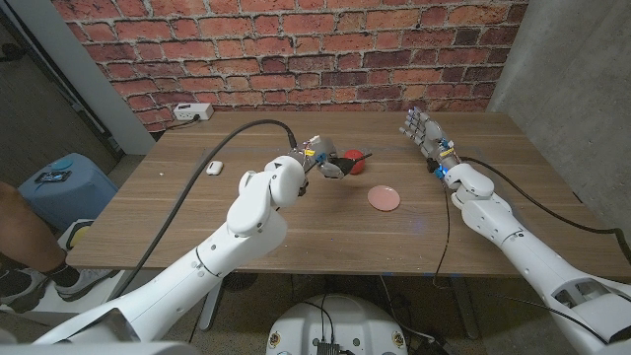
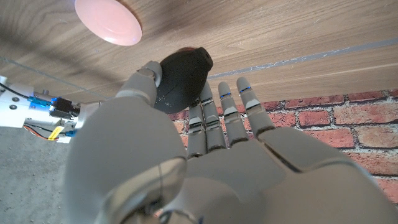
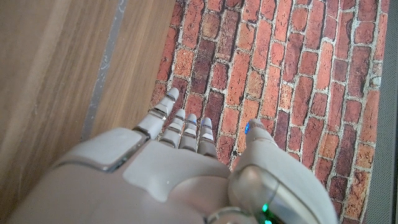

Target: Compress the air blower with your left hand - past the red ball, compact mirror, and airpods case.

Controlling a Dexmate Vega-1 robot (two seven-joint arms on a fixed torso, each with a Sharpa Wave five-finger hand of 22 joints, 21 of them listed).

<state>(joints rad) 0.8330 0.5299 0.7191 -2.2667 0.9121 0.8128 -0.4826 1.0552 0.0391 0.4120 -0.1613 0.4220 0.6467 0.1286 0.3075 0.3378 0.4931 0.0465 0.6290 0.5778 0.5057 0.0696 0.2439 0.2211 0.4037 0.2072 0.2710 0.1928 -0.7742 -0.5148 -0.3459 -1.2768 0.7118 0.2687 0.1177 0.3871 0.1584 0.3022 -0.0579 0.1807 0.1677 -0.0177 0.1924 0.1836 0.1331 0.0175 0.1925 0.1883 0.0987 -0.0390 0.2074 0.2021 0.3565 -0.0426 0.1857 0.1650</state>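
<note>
The air blower (image 2: 183, 73) is a black rubber bulb, and my left hand (image 2: 205, 143) has it between thumb and fingers, with the thumb pressed on its side. In the head view that left hand (image 1: 325, 164) is at the table's middle, the blower (image 1: 338, 169) dark at its fingertips. A red ball (image 1: 353, 157) lies right behind it. The pink round compact mirror (image 1: 385, 198) lies flat to the right, also seen as the mirror (image 2: 109, 22) in the left wrist view. The white airpods case (image 1: 214, 167) sits to the left. My right hand (image 1: 425, 133) is raised at the far right, fingers apart, holding nothing.
A brick wall (image 1: 296, 49) runs behind the table (image 1: 296, 222). A white power strip (image 1: 192, 111) lies at the table's far left corner. A blue stool (image 1: 61, 177) and a person's leg (image 1: 20, 232) are left of the table.
</note>
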